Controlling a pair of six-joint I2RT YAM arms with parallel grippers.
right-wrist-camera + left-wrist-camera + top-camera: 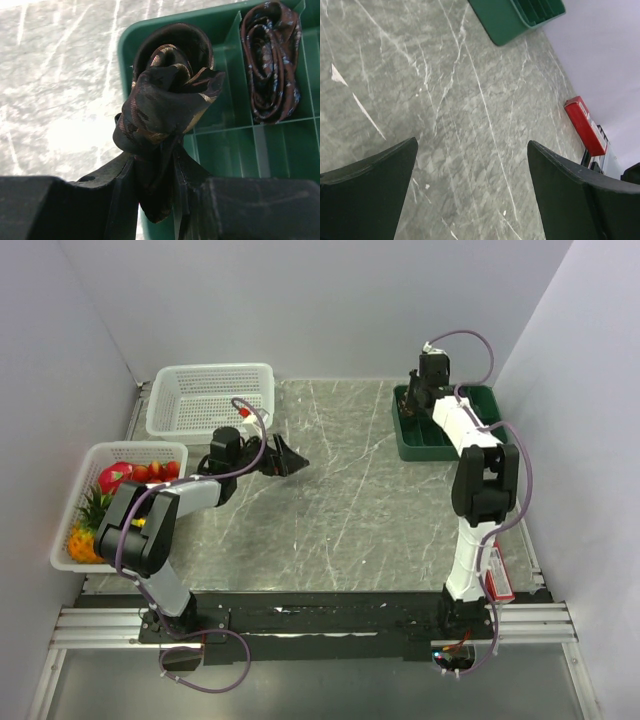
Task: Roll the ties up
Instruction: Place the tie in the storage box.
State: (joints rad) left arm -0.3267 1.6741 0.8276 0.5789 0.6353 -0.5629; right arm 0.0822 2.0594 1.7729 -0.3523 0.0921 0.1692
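My right gripper is shut on a rolled dark tie with tan speckles. It holds the roll just above the far-left compartment of the green divided tray. A second rolled tie, brown with a bluish pattern, lies in the tray's far compartment. In the top view the right gripper hangs over the green tray at the back right. My left gripper is open and empty above bare table, its fingers wide apart in the left wrist view.
An empty white basket stands at the back left. A second white basket with toy fruit sits at the left edge. A red box lies near the right arm's base. The green tray's corner shows in the left wrist view.
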